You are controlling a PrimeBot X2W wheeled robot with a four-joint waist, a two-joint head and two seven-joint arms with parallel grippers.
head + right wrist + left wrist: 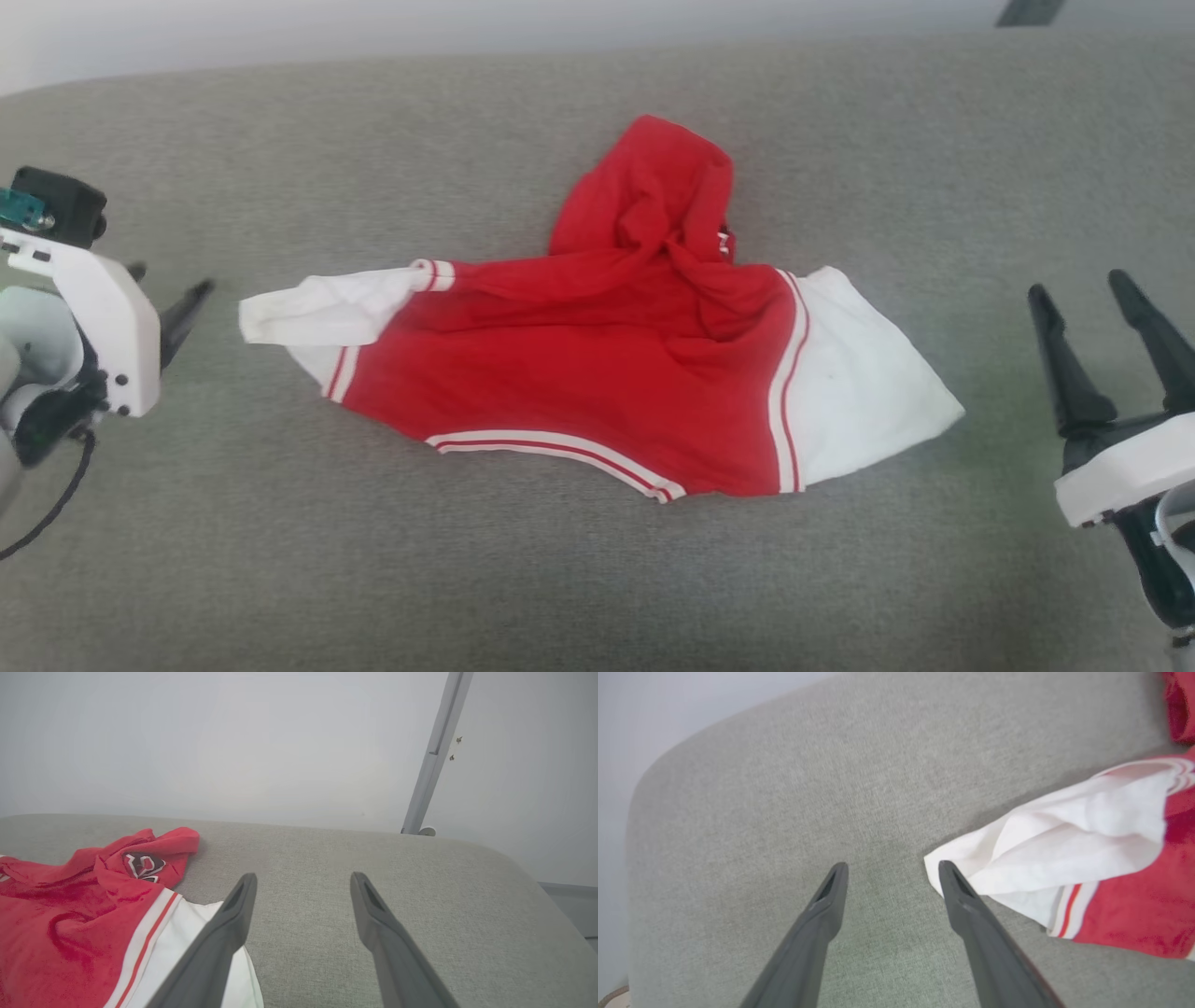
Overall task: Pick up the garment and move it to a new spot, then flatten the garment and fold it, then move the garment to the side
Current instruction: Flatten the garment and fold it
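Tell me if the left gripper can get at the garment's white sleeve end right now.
Probably yes. The left gripper is open beside the garment's white sleeve end, with bare grey cushion between them.

Soft matt cloth garment (597, 373) on coarse grey woven upholstery (597, 579).

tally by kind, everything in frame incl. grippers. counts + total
Garments: 1, the garment, red with white panels
Grippers: 2, left gripper and right gripper, jaws open on both, nothing held
Surfaces: 1, the grey padded surface under the garment
Poles: 1, the grey pole behind the surface
Total: 5
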